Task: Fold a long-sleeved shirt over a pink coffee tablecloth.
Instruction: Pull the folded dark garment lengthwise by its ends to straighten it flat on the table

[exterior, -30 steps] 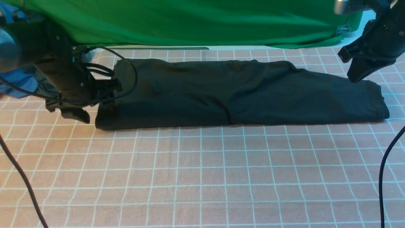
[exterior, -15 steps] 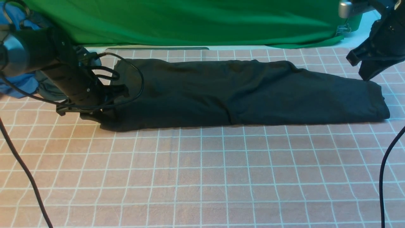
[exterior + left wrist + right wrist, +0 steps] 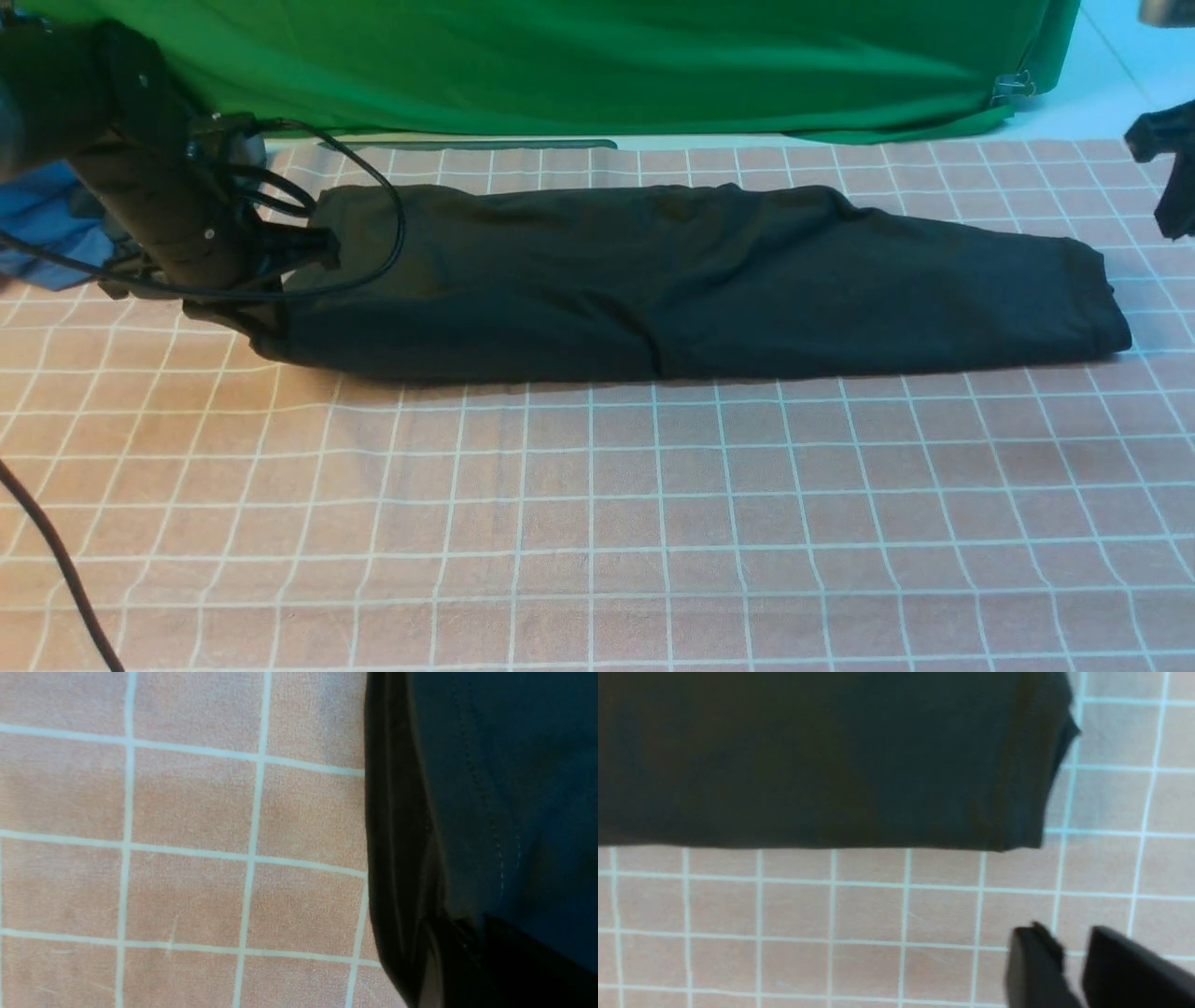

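Observation:
The black long-sleeved shirt (image 3: pixel 691 280) lies folded into a long strip across the far half of the pink coffee tablecloth (image 3: pixel 597 513). My left gripper (image 3: pixel 254 329) sits low at the strip's left end, shut on the cloth there. In the left wrist view its dark fingers (image 3: pixel 439 970) pinch the shirt's layered edge (image 3: pixel 490 788). At the picture's right edge my right gripper (image 3: pixel 1174 201) hangs beyond the shirt's right end, touching nothing. The right wrist view shows it (image 3: pixel 1073 961) open by a narrow gap over bare tablecloth (image 3: pixel 831 914), apart from the shirt (image 3: pixel 808 756).
A green cloth (image 3: pixel 597 65) hangs along the back, with a metal clip (image 3: pixel 1013 87) at its right. A blue garment (image 3: pixel 47 233) lies behind my left arm. A black cable (image 3: pixel 56 560) crosses the near left corner.
My left gripper has shut on the shirt's left end and drawn it leftward, shifting the whole strip. My right gripper has drawn back to the right, off the shirt's right end, and opened.

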Tool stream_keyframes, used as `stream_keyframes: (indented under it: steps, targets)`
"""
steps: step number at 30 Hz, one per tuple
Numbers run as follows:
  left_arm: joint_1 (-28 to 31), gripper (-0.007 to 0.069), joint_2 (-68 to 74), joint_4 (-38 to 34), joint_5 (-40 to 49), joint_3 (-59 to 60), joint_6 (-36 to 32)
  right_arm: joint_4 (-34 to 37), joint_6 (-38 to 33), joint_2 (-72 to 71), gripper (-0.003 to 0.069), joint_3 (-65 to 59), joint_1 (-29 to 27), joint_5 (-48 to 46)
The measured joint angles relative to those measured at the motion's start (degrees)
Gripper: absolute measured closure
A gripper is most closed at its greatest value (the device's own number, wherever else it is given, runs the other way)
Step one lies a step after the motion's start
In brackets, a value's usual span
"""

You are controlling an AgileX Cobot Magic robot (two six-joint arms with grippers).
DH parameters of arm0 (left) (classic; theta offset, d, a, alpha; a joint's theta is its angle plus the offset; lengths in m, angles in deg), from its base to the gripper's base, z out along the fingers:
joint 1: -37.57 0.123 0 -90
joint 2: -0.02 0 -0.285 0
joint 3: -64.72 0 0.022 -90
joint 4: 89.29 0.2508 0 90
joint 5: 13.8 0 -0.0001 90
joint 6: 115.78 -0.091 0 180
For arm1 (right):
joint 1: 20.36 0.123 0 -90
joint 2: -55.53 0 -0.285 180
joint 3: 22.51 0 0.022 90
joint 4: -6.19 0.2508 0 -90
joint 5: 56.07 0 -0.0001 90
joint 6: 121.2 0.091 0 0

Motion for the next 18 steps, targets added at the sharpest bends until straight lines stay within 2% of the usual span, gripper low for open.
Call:
stream_keyframes:
  steps: [2,8,12,18]
  targets:
    - [0.0,0.0561,0.0,0.3,0.0,0.0,0.1,0.1,0.0,1.2,0.0326,0.0,-0.6,0.0]
    - [0.0,0.0561,0.0,0.3,0.1,0.0,0.1,0.3,-0.1,7.9,0.0125,0.0,-0.8,1.7]
    - [0.0,0.0561,0.0,0.4,0.1,0.0,0.1,0.1,0.2,11.7,0.009,0.0,-0.8,5.1]
    - [0.0,0.0561,0.0,0.5,0.0,0.0,0.1,0.1,0.7,15.4,0.0084,0.0,-0.8,8.9]
